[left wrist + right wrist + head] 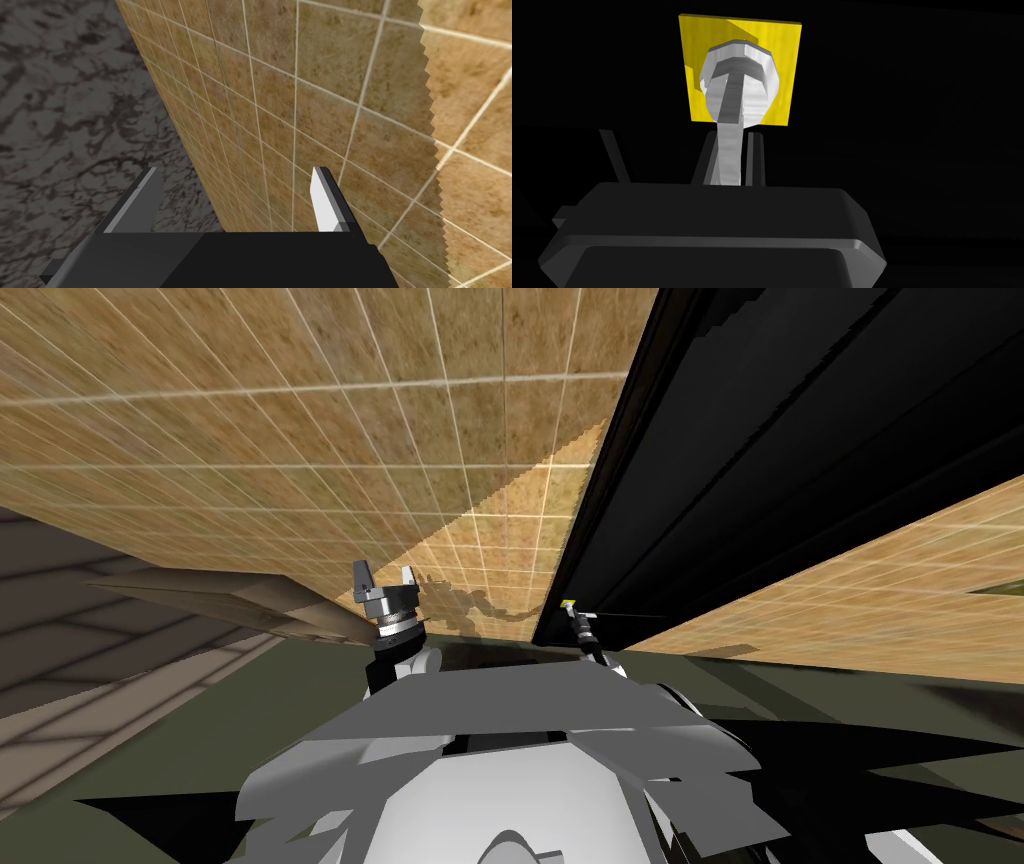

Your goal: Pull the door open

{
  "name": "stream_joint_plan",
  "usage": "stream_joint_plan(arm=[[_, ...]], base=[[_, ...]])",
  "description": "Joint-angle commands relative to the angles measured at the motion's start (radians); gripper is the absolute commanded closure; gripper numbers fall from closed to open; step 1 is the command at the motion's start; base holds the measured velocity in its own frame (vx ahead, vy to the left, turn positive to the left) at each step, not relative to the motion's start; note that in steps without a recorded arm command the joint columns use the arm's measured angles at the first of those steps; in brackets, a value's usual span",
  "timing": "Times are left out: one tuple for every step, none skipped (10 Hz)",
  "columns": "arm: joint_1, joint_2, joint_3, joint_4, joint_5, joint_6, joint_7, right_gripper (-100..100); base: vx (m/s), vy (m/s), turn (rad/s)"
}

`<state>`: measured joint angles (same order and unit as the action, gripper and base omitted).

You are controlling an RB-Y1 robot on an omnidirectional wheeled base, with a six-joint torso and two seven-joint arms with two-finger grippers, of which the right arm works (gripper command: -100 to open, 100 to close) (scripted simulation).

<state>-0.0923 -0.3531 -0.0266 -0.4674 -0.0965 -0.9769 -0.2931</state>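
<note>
- Right arm extended forward; right gripper (730, 139) clamped on the silver lever handle (737, 85) of the black door (760, 438).
- Handle runs from its yellow plate (782, 60) towards the gripper.
- Left gripper (235, 170) raised, wide open, empty.

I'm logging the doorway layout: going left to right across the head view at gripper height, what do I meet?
Open left gripper → yellow handle plate, where the right gripper is shut on the lever → black door.
</note>
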Motion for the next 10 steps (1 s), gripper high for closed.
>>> stream_joint_plan(arm=[[0.017,-0.009,0.016,-0.007,0.011,-0.017,-0.019,100],[0.021,-0.013,0.021,-0.007,0.014,-0.023,-0.025,100],[0.029,-0.022,0.031,-0.009,0.021,-0.035,-0.038,100],[0.038,-0.031,0.042,-0.01,0.028,-0.049,-0.052,100],[0.046,-0.04,0.052,-0.011,0.035,-0.062,-0.065,100],[0.054,-0.049,0.062,-0.012,0.041,-0.074,-0.078,100],[0.061,-0.056,0.071,-0.013,0.047,-0.085,-0.089,100],[0.07,-0.065,0.081,-0.014,0.054,-0.097,-0.102,100],[0.061,-0.056,0.077,-0.008,0.051,-0.09,-0.092,100],[0.082,-0.067,0.087,-0.002,0.057,-0.121,-0.108,100]], base=[[-0.181,-0.07,0.112],[-0.178,-0.074,0.08],[-0.178,-0.052,0.096],[-0.196,-0.043,0.095],[-0.201,-0.066,0.105],[-0.198,-0.065,0.105],[-0.206,-0.069,0.097],[-0.207,-0.092,0.1],[-0.093,-0.038,0.031],[-0.146,-0.049,0.153]])
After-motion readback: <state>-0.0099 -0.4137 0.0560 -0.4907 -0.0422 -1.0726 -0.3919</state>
